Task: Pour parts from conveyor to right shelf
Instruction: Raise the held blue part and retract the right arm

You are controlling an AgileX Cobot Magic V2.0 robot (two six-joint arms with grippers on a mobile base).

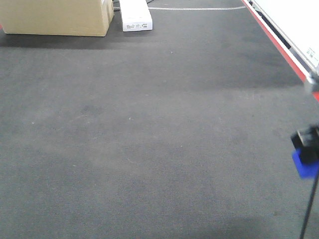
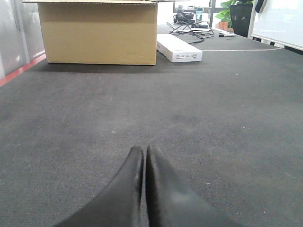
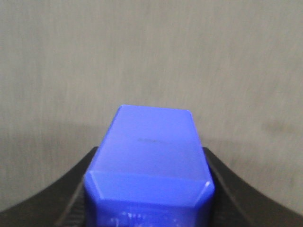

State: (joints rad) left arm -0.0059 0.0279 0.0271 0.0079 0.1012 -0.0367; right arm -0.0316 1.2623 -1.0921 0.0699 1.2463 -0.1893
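A cardboard box [image 2: 97,32] stands at the upper left of the left wrist view. Just right of it, not touching, lies a long white box [image 2: 179,48]. Behind that, at the top, are tangled cables [image 2: 187,21] and a potted plant [image 2: 239,12].

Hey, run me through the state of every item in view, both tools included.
left tool: shut, empty.
right tool: shut on the blue block.
blue block: held by the right tool.
cardboard box: upright on the conveyor; top not visible.
white box: closed, lying flat beside the cardboard box.
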